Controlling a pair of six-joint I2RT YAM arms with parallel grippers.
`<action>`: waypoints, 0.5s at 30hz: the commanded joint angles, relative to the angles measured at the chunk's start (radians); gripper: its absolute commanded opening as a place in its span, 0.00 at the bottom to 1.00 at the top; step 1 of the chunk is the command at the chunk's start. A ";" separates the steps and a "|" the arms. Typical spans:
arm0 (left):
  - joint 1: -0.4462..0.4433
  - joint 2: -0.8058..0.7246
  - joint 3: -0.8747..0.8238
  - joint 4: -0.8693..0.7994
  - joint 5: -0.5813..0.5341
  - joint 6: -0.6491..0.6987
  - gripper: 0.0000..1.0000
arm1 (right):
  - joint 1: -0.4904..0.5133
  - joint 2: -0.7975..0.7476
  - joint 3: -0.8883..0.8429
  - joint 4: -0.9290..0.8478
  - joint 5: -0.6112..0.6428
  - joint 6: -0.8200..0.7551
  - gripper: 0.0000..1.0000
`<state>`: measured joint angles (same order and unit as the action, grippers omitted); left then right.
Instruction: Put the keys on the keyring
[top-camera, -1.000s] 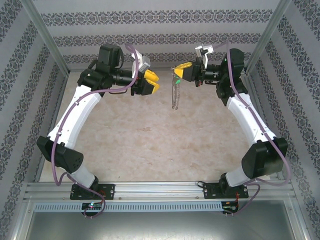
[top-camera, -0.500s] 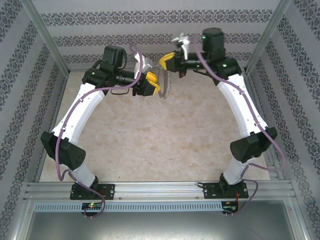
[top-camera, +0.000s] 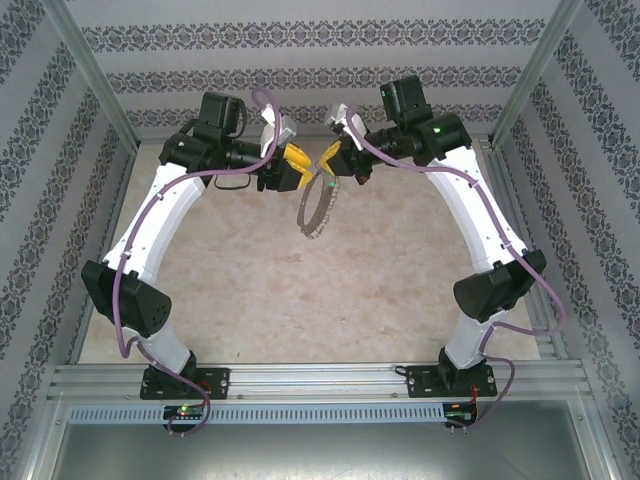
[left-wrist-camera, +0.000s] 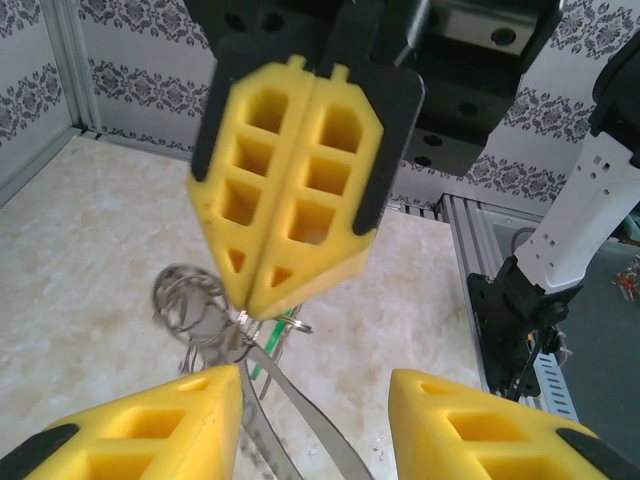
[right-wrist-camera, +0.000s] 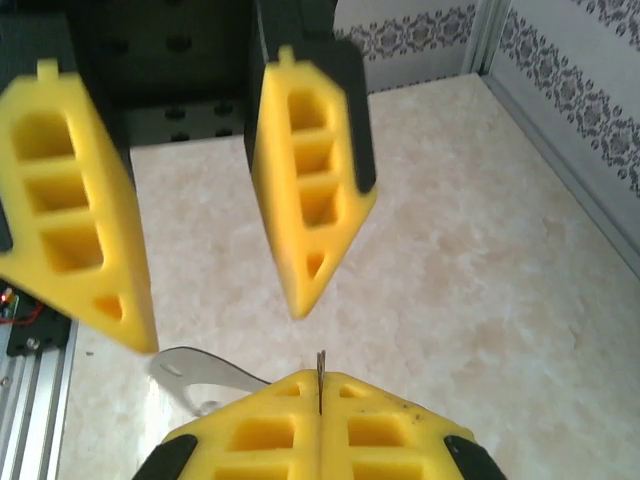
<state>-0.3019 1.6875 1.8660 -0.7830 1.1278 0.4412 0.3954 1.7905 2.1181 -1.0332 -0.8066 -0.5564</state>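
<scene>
Marbled table (top-camera: 230, 290) is lying below. My left arm (top-camera: 160, 215) and right arm (top-camera: 480, 210) are facing each other tip to tip over its far side. My left claw (left-wrist-camera: 315, 425) is hanging open with nothing between its pads. It's sitting just beside my right claw (left-wrist-camera: 262, 290), which is clamping shut on the keyring (left-wrist-camera: 188, 300). The ring is dangling clear of the table under that grip. A thin green strip (left-wrist-camera: 263, 348) is showing among its pieces; can't tell if that's the keys.
</scene>
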 joint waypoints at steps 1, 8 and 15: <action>0.017 -0.012 -0.010 -0.028 0.041 0.037 0.43 | -0.001 0.004 0.032 -0.058 0.031 -0.073 0.00; 0.034 0.033 0.022 -0.061 0.078 0.067 0.43 | -0.001 0.013 0.035 -0.098 0.034 -0.110 0.00; 0.034 0.120 0.112 -0.178 0.155 0.144 0.42 | -0.001 0.036 0.068 -0.149 0.008 -0.131 0.00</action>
<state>-0.2790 1.7821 1.9366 -0.8749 1.2133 0.5186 0.3950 1.8191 2.1468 -1.1526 -0.7670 -0.6575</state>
